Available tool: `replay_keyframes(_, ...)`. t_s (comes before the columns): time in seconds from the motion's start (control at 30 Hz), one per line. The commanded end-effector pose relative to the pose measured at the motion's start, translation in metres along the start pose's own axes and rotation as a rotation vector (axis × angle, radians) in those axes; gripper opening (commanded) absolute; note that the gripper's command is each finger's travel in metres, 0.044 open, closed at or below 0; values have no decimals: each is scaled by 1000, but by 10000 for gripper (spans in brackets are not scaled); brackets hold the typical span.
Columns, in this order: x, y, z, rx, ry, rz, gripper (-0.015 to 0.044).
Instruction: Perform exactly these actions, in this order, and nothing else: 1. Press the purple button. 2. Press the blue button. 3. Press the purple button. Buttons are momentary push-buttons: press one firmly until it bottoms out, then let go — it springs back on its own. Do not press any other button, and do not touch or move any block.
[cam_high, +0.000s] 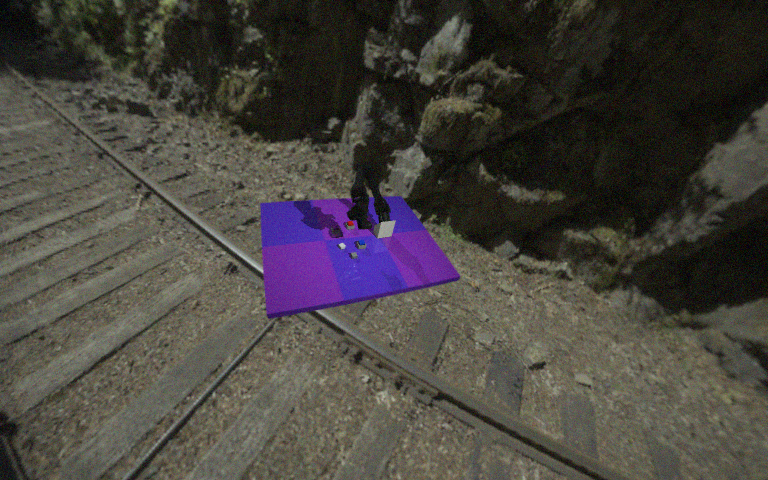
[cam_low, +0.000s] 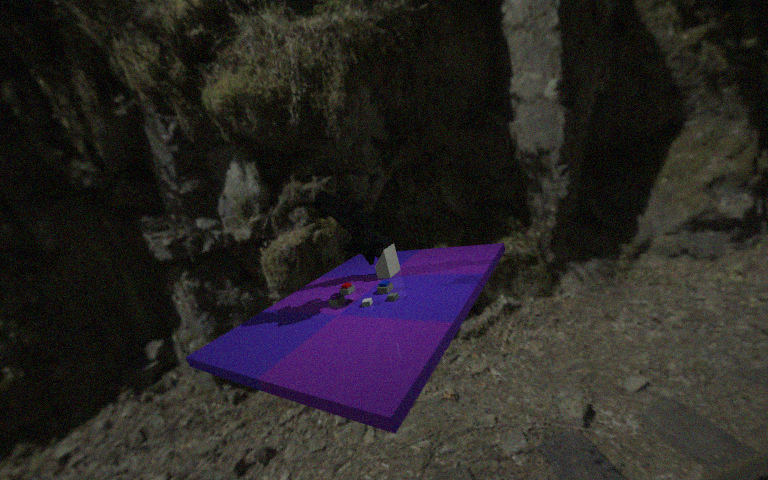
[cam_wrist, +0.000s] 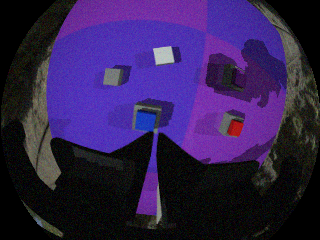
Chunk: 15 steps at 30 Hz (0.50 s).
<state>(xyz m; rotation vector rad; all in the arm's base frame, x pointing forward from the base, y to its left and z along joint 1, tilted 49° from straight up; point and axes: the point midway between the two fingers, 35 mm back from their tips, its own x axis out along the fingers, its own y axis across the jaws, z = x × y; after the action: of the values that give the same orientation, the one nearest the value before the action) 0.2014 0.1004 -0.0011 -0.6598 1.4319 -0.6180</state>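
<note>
The blue button (cam_high: 360, 244) (cam_low: 384, 285) (cam_wrist: 146, 119) sits on a grey base near the middle of the purple-and-blue checkered board (cam_high: 300, 283) (cam_low: 351, 362) (cam_wrist: 83, 110). The purple button (cam_high: 335, 228) (cam_low: 335, 298) (cam_wrist: 230, 76) is dark, in shadow, to its left in the top view. My gripper (cam_high: 365, 221) (cam_wrist: 155, 136) is shut and empty. It hangs a little above the board, just behind the blue button, fingertips pointing at it in the wrist view. The dark arm is hard to make out in the exterior view.
A red button (cam_high: 350, 224) (cam_low: 346, 287) (cam_wrist: 232, 124) sits close beside the gripper. A small white block (cam_high: 341, 245) (cam_low: 367, 302) (cam_wrist: 164, 55) and a small grey block (cam_high: 353, 255) (cam_low: 392, 296) (cam_wrist: 114, 76) lie near the blue button. A tall white block (cam_high: 385, 228) (cam_low: 387, 261) stands right of the gripper.
</note>
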Motion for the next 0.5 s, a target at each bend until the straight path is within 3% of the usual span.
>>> replay_keyframes(0.0, -8, -48, 48, 16, -14, 20, 20)
replay_keyframes(0.23, -2, -144, 92, 26, -11, -15, 20)
replay_keyframes(0.47, -2, -150, 93, 27, -10, -18, 20)
